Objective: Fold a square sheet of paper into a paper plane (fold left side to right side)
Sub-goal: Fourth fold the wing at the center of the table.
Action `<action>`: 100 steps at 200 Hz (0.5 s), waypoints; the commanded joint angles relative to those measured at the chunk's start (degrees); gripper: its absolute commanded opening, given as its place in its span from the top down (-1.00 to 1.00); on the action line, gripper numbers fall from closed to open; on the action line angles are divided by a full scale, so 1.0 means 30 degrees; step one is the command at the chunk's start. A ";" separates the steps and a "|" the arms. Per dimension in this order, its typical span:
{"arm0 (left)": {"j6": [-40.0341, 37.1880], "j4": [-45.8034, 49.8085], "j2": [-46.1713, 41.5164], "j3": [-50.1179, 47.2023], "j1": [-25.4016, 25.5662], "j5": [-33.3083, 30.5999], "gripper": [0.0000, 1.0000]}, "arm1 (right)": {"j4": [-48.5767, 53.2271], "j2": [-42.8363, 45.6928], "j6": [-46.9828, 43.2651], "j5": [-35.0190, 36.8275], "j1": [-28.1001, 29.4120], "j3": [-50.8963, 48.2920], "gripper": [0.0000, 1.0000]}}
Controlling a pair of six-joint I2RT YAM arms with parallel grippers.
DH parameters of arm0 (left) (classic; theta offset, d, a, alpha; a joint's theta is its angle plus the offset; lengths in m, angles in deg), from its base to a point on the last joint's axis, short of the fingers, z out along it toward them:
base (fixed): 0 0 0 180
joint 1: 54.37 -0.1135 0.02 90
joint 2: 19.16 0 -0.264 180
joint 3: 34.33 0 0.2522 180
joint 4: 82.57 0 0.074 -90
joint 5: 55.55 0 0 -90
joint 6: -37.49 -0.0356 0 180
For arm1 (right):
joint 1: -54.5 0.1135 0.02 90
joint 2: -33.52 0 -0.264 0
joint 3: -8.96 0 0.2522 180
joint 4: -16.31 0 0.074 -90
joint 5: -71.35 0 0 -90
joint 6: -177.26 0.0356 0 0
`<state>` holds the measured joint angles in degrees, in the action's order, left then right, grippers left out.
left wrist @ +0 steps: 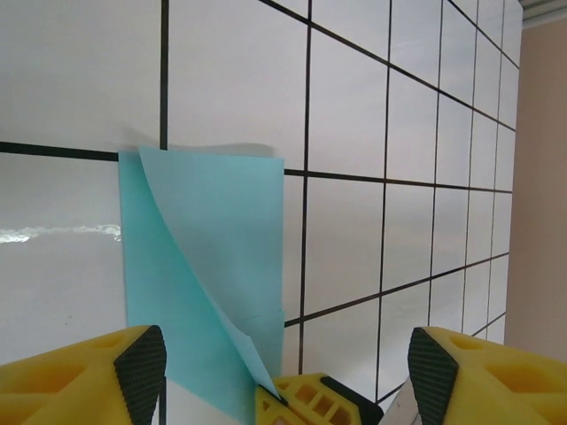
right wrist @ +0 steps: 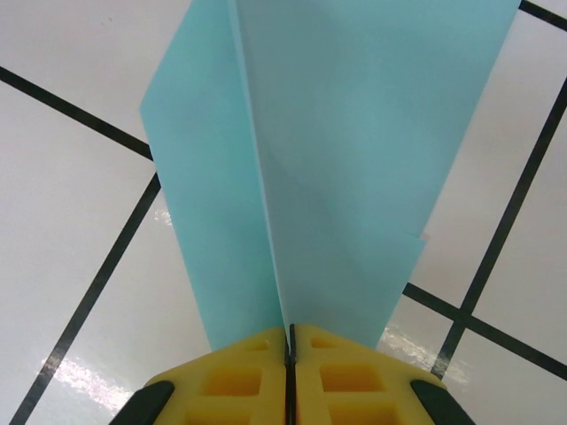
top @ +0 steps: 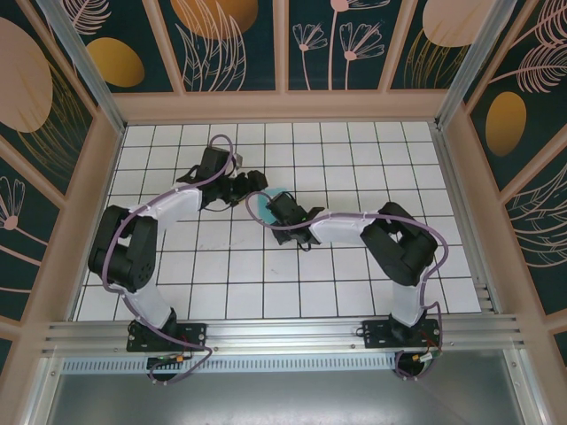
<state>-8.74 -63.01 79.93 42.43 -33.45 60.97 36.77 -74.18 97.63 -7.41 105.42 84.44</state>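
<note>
The square sheet of paper is turquoise-blue and lies mid-table on the white grid tiles. It is folded partway, with one flap lifted off the layer below. In the right wrist view my right gripper is shut on the raised edge of the sheet, which fans away from its yellow fingers. In the left wrist view the sheet lies ahead. My left gripper stands open just short of it, its pads wide apart, holding nothing. The right gripper's yellow fingertip pinches the flap's corner between them. From above, the left gripper and right gripper meet at the sheet.
A tan wooden frame with patterned panels walls the tiled table on three sides; its right wall shows in the left wrist view. An aluminium rail runs along the near edge where both arm bases are bolted.
</note>
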 commanded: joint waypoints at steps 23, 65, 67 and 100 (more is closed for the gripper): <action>0.0297 -0.0752 -0.1250 -0.0605 -0.0528 -0.0153 -0.37 | 0.0082 0.0529 0.0466 -0.1597 -0.0385 -0.0799 0.80; 0.1197 -0.2418 -0.1590 -0.2926 -0.0520 0.0677 -0.18 | -0.1843 0.1573 0.1594 -0.4672 -0.1244 -0.2101 0.80; 0.1266 -0.2539 -0.1578 -0.3064 -0.0528 0.0738 -0.18 | -0.1938 0.1625 0.1636 -0.4778 -0.1277 -0.2169 0.80; 0.2143 -0.4285 -0.0979 -0.4447 -0.0105 0.1718 -0.10 | -0.2736 0.1831 0.2108 -0.6013 -0.1762 -0.2782 0.81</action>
<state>-4.89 -70.44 75.89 31.00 -34.67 63.07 31.41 -70.64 101.56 -20.24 100.94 77.81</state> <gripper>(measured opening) 0.560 0.100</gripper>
